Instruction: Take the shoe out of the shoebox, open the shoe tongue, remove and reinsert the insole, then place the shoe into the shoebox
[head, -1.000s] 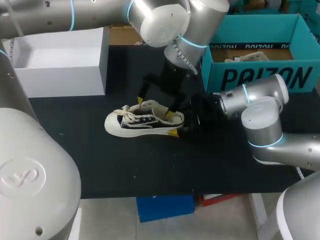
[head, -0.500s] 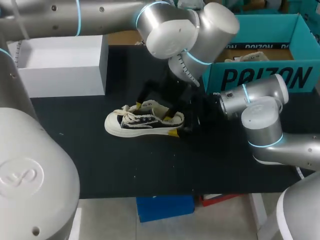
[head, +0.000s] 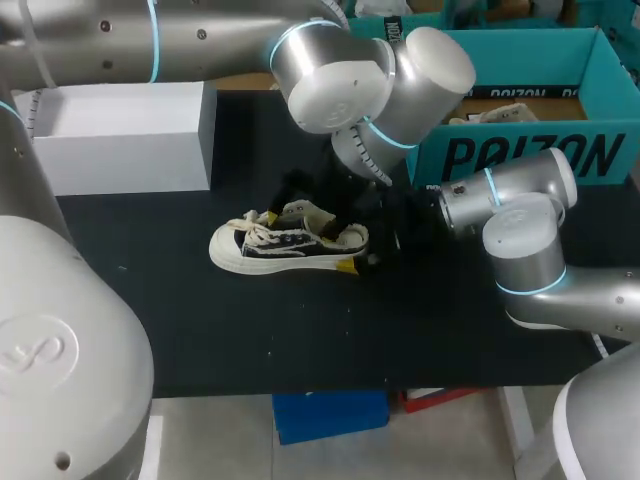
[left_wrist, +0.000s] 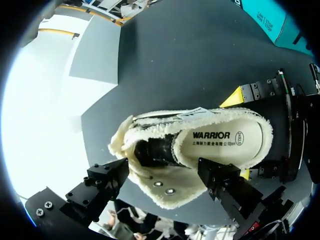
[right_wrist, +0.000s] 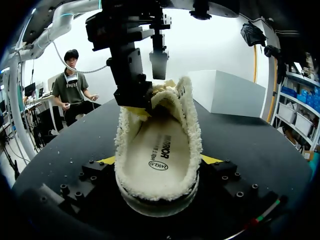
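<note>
The shoe (head: 285, 243) stands on its sole near the middle of the table (head: 300, 340), toe toward the left edge, unmoved over the last second. The right hand (right_wrist: 159, 160) clamps the heel from both sides. The left hand (left_wrist: 162, 170), fingers wide, has descended over the collar and grips nothing. The insole (left_wrist: 225, 140) remains seated. Assessment: tongue opening is commencing.

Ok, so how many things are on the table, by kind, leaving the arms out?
Shoes: 2, a shoe on the table and a second shoe inside the teal shoebox
Boxes: 2, the teal shoebox and a white box
Total: 4
</note>
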